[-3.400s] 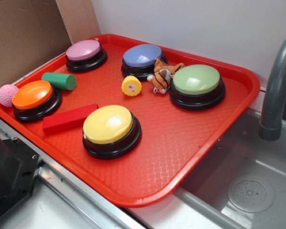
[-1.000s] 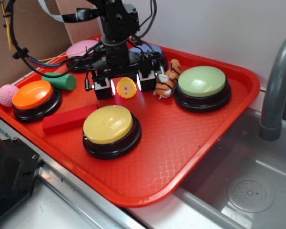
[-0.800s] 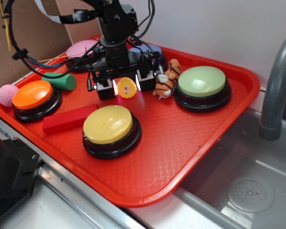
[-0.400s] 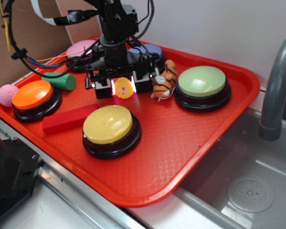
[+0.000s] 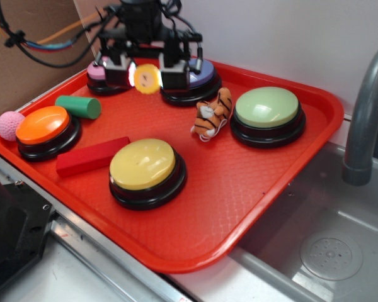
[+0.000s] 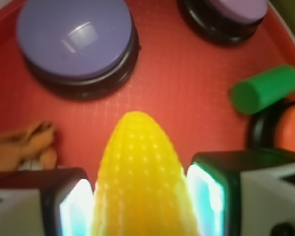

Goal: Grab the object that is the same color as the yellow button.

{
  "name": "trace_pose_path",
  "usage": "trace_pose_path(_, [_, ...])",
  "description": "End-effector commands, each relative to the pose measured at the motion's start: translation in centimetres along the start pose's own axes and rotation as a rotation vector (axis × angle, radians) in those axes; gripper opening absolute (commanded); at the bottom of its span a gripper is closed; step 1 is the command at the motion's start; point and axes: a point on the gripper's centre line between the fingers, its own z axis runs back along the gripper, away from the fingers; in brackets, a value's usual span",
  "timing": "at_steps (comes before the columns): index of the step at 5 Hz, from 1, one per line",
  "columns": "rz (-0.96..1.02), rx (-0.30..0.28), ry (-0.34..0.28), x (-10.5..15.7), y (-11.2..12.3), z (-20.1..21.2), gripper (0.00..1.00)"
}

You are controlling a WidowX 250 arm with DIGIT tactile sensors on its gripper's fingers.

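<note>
yellow toy pinched in the gripper above a red tray

a red plastic tray (image 5: 264,207) sits beside a steel sink with a grey faucet (image 5: 365,113). five domed buttons on black bases rest on it: the yellow button (image 5: 143,165) near the front, a pale green button (image 5: 266,107) to the right, an orange button (image 5: 43,125) at the left, a purple-blue button (image 5: 200,74) and a pink button (image 5: 96,69) at the back. the black gripper (image 5: 145,70) hangs above the back of the tray, its fingers pressed against both sides of the small yellow toy (image 5: 147,77), which is off the tray surface. the wrist view shows the toy's dotted yellow body (image 6: 141,182) between lit pads. a red block (image 5: 91,156), green cylinder (image 5: 79,107), tiger plush (image 5: 211,116) and pink ball (image 5: 9,124) lie around.
</note>
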Motion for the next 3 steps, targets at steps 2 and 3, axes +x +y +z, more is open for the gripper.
trace_pose_path(2, [-0.165,-0.184,-0.146,-1.1,3.6,9.7,0.00])
trace_pose_path(3, [-0.158,-0.173,-0.147,-1.3,4.2,9.9,0.00])
